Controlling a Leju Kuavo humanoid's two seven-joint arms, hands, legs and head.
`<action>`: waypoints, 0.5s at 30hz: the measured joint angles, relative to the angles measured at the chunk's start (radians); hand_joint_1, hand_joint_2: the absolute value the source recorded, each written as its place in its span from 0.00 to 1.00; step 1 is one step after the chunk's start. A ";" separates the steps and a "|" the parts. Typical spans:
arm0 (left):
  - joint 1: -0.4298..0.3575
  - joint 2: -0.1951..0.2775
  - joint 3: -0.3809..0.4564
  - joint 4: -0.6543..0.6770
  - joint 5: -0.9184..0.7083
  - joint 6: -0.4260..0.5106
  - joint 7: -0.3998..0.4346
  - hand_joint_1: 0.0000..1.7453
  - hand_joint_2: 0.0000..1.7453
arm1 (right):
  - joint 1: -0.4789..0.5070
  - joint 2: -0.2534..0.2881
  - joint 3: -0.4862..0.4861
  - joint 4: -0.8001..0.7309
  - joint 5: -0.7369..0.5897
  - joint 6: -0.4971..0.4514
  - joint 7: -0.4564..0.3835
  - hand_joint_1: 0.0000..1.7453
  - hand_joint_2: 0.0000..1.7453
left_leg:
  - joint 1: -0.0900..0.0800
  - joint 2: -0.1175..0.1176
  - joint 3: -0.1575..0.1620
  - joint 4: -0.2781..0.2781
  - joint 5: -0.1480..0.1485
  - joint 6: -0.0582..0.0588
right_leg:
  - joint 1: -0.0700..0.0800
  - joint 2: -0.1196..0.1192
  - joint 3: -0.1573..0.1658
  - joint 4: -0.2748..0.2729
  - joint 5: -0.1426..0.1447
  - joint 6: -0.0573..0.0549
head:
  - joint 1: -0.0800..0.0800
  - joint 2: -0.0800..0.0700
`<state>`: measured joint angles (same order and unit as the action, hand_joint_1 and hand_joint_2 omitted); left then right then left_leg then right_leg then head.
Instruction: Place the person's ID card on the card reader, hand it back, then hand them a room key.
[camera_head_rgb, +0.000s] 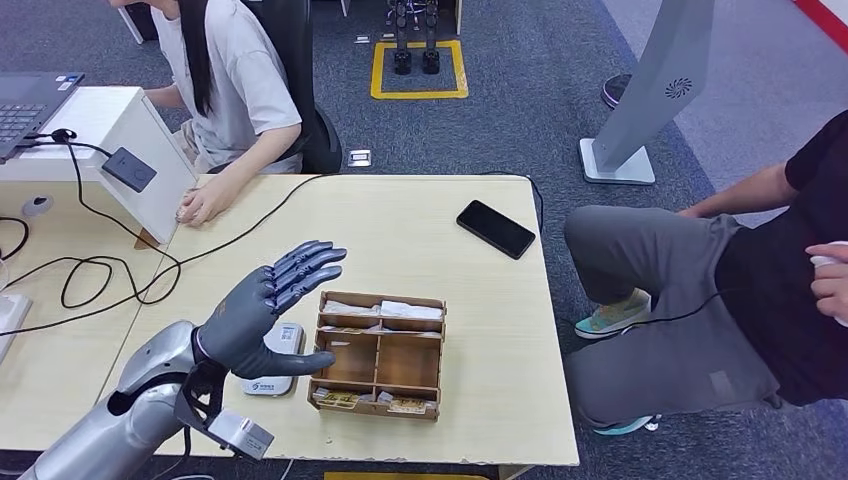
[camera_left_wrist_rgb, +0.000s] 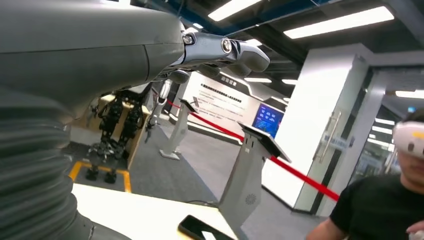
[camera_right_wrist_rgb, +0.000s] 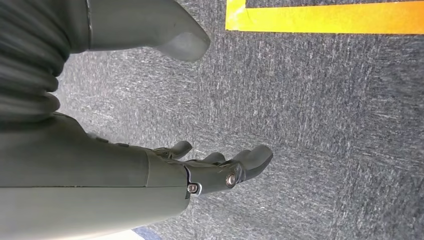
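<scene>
Head view: left hand (camera_head_rgb: 268, 312) hovers empty, fingers spread, above card reader (camera_head_rgb: 276, 370)

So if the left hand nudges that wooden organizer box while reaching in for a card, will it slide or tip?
The wooden box is low, wide and flat-bottomed, so tipping seems unlikely. It looks like thin plywood holding only cards, probably light, so it may slide on the smooth table. The left hand hovers open beside it.

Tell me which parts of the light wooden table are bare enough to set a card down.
The light wooden table is bare between the black phone and the wooden compartment box, and along the edge right of that box. It is crowded at the near left, where the open left robot hand hovers over the white card reader, with black cables beyond.
</scene>
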<state>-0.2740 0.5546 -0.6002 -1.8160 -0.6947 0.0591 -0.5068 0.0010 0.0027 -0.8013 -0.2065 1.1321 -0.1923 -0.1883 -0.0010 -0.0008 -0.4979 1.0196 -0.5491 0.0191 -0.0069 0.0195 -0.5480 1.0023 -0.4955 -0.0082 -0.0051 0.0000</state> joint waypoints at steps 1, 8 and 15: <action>0.000 0.006 -0.005 0.000 -0.020 0.003 0.001 0.00 1.00 | 0.000 0.000 -0.003 0.000 0.002 0.001 0.000 0.00 1.00 | 0.000 0.000 0.000 0.000 0.000 0.000 | 0.000 0.000 0.000 0.000 0.000 0.000 | 0.000 0.000; 0.037 0.079 -0.025 0.012 -0.141 0.106 0.019 0.00 1.00 | 0.000 0.000 -0.022 -0.001 0.014 0.000 -0.001 0.00 1.00 | 0.000 0.000 0.000 0.000 0.000 0.000 | 0.000 0.001 0.000 0.000 0.000 0.000 | 0.000 0.000; 0.110 0.159 -0.025 0.027 -0.219 0.194 0.053 0.00 1.00 | 0.000 0.000 -0.042 -0.001 0.022 0.000 0.000 0.00 1.00 | 0.001 -0.001 0.000 0.000 0.000 0.000 | 0.000 0.000 0.000 0.000 0.000 0.000 | 0.000 0.000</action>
<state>-0.1642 0.7133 -0.6249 -1.7892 -0.9136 0.2527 -0.4543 0.0014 0.0027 -0.8429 -0.2078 1.1545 -0.1925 -0.1885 -0.0003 -0.0015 -0.4982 1.0195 -0.5490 0.0191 -0.0065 0.0193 -0.5480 1.0023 -0.4957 -0.0082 -0.0051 0.0000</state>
